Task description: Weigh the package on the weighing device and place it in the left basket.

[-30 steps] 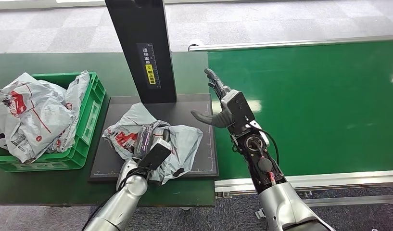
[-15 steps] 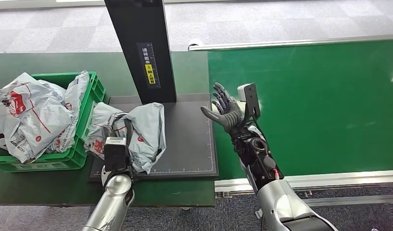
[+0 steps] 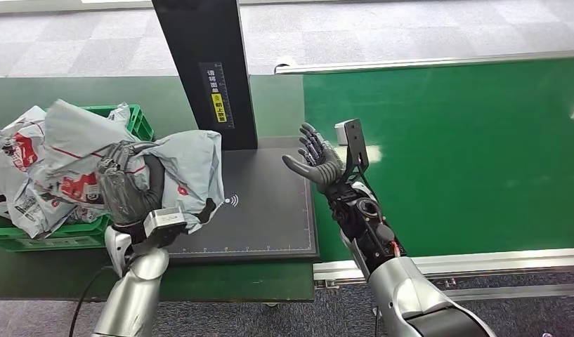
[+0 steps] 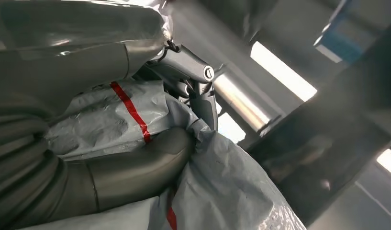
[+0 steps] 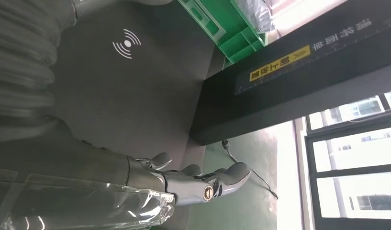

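My left hand (image 3: 129, 191) grips a crumpled grey package (image 3: 185, 165) with red print and holds it up between the black weighing plate (image 3: 263, 210) and the green basket (image 3: 140, 126). Up close in the left wrist view, the package (image 4: 112, 120) is wrapped by the hand's fingers (image 4: 188, 62). My right hand (image 3: 313, 160) hovers palm facing left, fingers spread and holding nothing, over the plate's right edge. The right wrist view shows that hand's fingers (image 5: 198, 179) above the plate (image 5: 136, 96) with its white wireless mark.
The green basket at the left holds several grey packages (image 3: 20, 175). A black post (image 3: 206, 70) with a ruler label rises behind the plate. A green conveyor belt (image 3: 466, 154) spreads to the right, with a metal rail along its front edge.
My left hand has lifted the package off the weighing plate and carried it left toward the basket. My right hand has turned its palm to the left and lowered slightly.
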Robot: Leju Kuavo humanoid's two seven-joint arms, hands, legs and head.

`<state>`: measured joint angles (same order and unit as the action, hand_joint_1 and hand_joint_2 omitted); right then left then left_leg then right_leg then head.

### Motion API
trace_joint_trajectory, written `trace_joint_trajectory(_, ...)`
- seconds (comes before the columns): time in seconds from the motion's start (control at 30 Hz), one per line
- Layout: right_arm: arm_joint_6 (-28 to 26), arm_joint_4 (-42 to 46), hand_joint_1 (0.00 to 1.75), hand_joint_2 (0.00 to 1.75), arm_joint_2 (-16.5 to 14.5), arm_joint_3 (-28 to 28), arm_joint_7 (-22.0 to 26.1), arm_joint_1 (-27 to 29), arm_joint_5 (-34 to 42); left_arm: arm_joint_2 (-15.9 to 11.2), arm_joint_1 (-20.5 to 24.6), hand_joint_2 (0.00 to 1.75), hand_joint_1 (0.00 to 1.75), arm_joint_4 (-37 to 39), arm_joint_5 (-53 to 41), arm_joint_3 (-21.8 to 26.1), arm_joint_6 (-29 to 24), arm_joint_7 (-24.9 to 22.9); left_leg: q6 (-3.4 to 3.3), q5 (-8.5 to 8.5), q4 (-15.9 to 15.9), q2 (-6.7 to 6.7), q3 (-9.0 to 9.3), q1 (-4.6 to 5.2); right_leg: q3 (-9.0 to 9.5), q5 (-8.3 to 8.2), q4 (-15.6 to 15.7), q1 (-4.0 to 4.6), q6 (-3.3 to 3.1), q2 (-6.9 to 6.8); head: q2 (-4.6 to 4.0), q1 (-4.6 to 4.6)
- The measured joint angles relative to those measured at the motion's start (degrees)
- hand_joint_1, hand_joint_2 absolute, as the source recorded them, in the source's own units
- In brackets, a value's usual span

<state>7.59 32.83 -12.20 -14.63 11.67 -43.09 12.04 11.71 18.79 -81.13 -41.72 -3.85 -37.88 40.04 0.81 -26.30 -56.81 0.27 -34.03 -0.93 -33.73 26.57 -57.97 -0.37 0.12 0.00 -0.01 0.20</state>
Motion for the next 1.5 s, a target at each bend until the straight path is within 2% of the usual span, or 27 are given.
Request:
trace_joint_trajectory(0.1, 0.3, -0.1, 0.00, 1.75, 0.2, -1.2, 0.1, 0.0, 0.3, 0.6, 0.6, 1.75, 1.75, -3.8, -5.2, 4.8, 0.0, 0.0, 0.00, 0.00, 0.0, 0.00, 0.00, -0.01, -0.01, 0.00, 0.0, 0.01, 0.00, 0.00, 0.00, 0.00)
trace_joint_trajectory(0.33, 0.3, -0.1, 0.00, 1.75, 0.5, -2.7, 0.1, 0.0, 1.3, 1.5, 2.9, 1.75, 1.75, -8.8, -9.3, 12.6, 0.0, 0.0, 0.01, 0.01, 0.0, -0.01, -0.01, 0.00, 0.00, 0.00, 0.0, 0.01, 0.00, 0.00, 0.00, 0.01)
trace_joint_trajectory(0.47, -0.3, -0.1, 0.00, 1.75, 0.8, -3.7, 0.4, 0.1, 2.0, 1.9, 7.8, 1.75, 1.75, -8.4, -15.6, 21.3, 0.0, -0.1, 0.01, 0.02, 0.0, -0.01, 0.00, 0.00, -0.01, -0.01, 0.0, 0.01, 0.00, 0.00, 0.00, 0.00)
trace_joint_trajectory(0.63, -0.7, -0.1, 0.00, 1.75, 1.3, -4.8, 1.2, 0.7, 2.5, 1.9, 15.1, 1.75, 1.75, -2.5, -23.9, 34.5, 0.0, -0.5, 0.03, 0.04, 0.0, 0.01, 0.03, -0.01, -0.01, -0.02, 0.0, 0.02, -0.01, 0.01, -0.01, 0.01)
trace_joint_trajectory(0.73, -1.0, 0.1, 0.00, 1.75, 1.4, -5.3, 1.1, 1.1, 2.9, 1.6, 19.6, 1.75, 1.69, 3.9, -33.3, 42.3, 0.0, -5.3, 0.03, 0.05, 0.0, 0.01, 0.03, -0.01, -0.01, -0.02, 0.0, 0.01, -0.01, 0.01, 0.00, 0.01)
trace_joint_trajectory(0.8, -1.1, 0.4, 0.00, 1.75, 1.5, -5.4, 1.0, 1.1, 2.9, 0.5, 21.9, 1.75, 1.68, 9.2, -39.8, 44.8, 0.0, -14.0, 0.03, 0.05, 0.0, 0.02, 0.03, -0.01, -0.02, -0.02, 0.0, 0.01, -0.01, 0.01, 0.01, 0.02)
trace_joint_trajectory(0.87, -1.1, 0.5, 0.00, 1.75, 1.5, -5.4, 0.9, 1.1, 2.9, -1.5, 23.6, 1.75, 1.68, 15.1, -44.8, 44.4, 0.0, -24.8, 0.02, 0.05, 0.0, 0.02, 0.03, -0.01, -0.03, -0.02, 0.0, 0.01, -0.01, 0.01, -0.01, 0.02)
trace_joint_trajectory(0.93, -1.0, 0.6, 0.00, 1.75, 1.5, -5.5, 0.9, 1.2, 2.9, -3.3, 24.8, 1.75, 1.68, 20.1, -46.8, 42.8, 0.0, -31.4, 0.02, 0.05, 0.0, 0.01, 0.02, -0.01, -0.02, -0.02, 0.0, 0.01, -0.01, 0.01, 0.00, 0.02)
trace_joint_trajectory(1.1, -0.9, 0.8, 0.00, 1.75, 1.7, -5.6, 0.9, 1.2, 2.9, -5.6, 26.5, 1.75, 1.68, 26.7, -46.9, 40.9, 0.0, -33.2, 0.02, 0.04, 0.0, 0.04, 0.00, -0.01, -0.03, -0.02, 0.0, 0.01, -0.01, 0.02, 0.01, 0.02)
trace_joint_trajectory(1.3, -0.7, 0.8, 0.00, 1.75, 1.7, -5.6, 0.9, 1.2, 2.9, -6.7, 27.1, 1.75, 1.64, 30.1, -47.0, 40.0, 0.0, -34.1, 0.03, 0.04, 0.0, 0.04, 0.00, -0.01, -0.06, -0.02, 0.0, 0.01, -0.01, 0.02, 0.01, 0.02)
trace_joint_trajectory(1.37, -0.4, 0.8, 0.00, 1.75, 1.8, -5.6, 0.9, 1.2, 2.9, -7.5, 27.7, 1.75, 1.64, 32.5, -47.0, 38.7, 0.3, -38.1, 0.02, 0.05, 0.0, 0.04, 0.00, -0.01, -0.08, -0.02, 0.0, 0.01, -0.01, 0.02, 0.00, 0.03)
trace_joint_trajectory(1.47, 0.2, 0.8, 0.00, 1.75, 1.8, -5.6, 0.8, 1.2, 2.9, -9.5, 29.5, 1.75, 1.65, 39.5, -47.0, 33.9, 4.2, -47.6, 0.02, 0.06, 0.0, 0.01, 0.00, -0.01, -0.05, -0.02, 0.0, 0.01, -0.01, 0.01, 0.00, 0.03)
trace_joint_trajectory(1.5, 0.5, 0.8, 0.00, 1.75, 1.8, -5.6, 0.7, 1.2, 2.8, -10.1, 30.1, 1.75, 1.53, 41.8, -47.0, 32.1, 6.6, -49.9, 0.01, 0.07, 0.0, 0.00, 0.00, -0.01, -0.04, -0.03, 0.0, 0.01, -0.01, 0.01, -0.01, 0.03)
